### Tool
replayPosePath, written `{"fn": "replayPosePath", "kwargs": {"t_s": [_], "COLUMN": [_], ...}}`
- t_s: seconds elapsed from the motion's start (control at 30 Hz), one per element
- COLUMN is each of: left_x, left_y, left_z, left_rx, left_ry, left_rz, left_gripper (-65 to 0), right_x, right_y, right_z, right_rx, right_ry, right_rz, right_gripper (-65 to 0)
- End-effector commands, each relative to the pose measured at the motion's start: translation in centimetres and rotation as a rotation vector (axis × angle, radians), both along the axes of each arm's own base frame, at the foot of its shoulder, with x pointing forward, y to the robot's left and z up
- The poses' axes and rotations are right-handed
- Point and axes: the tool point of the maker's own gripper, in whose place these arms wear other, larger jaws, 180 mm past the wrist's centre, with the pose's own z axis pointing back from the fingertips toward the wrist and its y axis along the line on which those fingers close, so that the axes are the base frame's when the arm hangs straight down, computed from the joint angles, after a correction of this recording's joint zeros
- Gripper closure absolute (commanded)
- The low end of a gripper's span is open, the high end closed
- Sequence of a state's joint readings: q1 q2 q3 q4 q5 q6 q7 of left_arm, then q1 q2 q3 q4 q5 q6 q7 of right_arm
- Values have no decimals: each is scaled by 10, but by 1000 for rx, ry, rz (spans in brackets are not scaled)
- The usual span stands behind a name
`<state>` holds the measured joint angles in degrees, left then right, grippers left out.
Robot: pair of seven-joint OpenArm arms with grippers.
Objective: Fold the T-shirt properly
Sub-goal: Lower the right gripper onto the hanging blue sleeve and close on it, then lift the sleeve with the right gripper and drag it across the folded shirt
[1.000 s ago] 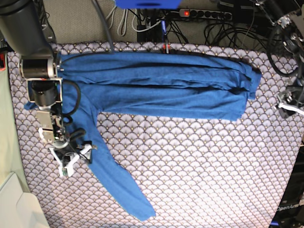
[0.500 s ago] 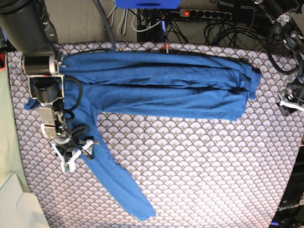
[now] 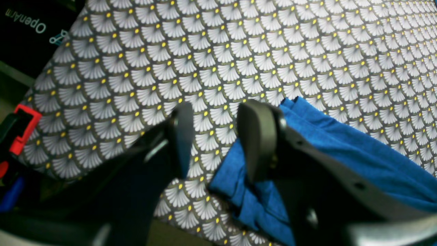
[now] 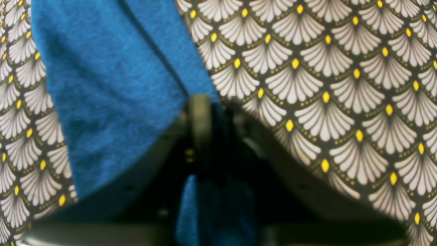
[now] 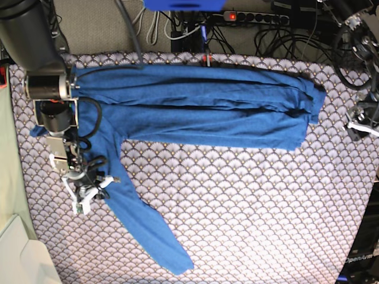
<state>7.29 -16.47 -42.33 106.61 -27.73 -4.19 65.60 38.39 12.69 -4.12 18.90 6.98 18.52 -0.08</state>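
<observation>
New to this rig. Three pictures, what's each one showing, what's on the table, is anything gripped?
This is a two-armed robot folding a T-shirt. One picture looks down from overhead; the other two come from cameras on each wrist, looking along that arm's pincer.

The blue shirt lies on a grey scallop-patterned tablecloth, body folded into a long band, one sleeve trailing toward the near edge.

The right pincer, on the left in the overhead view, is shut on that sleeve's edge; its wrist view shows blue cloth pinched between the tips. The left pincer hangs open at the table's other side, near the shirt's end, holding nothing.
</observation>
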Motion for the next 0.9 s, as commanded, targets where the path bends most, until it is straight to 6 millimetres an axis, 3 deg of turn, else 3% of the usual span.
{"fn": "replayPosePath", "kwargs": {"t_s": [0.0, 0.33, 0.53, 0.87], "left_x": [6, 6, 6, 6], "left_y": [5, 5, 5, 5], "left_z": [15, 15, 15, 15], "left_rx": [28, 28, 28, 28], "left_ry": [-44, -44, -44, -44], "left_rz": [-2, -2, -2, -2], "left_gripper": [-250, -249, -249, -249], "right_x": [8, 6, 9, -12], "right_y": [-2, -3, 6, 33], "right_z": [10, 9, 33, 78], "right_rx": [-2, -5, -28, -57], "right_ry": [-8, -6, -113, -300], "right_rz": [1, 7, 46, 129], "right_gripper": [0, 0, 0, 0]}}
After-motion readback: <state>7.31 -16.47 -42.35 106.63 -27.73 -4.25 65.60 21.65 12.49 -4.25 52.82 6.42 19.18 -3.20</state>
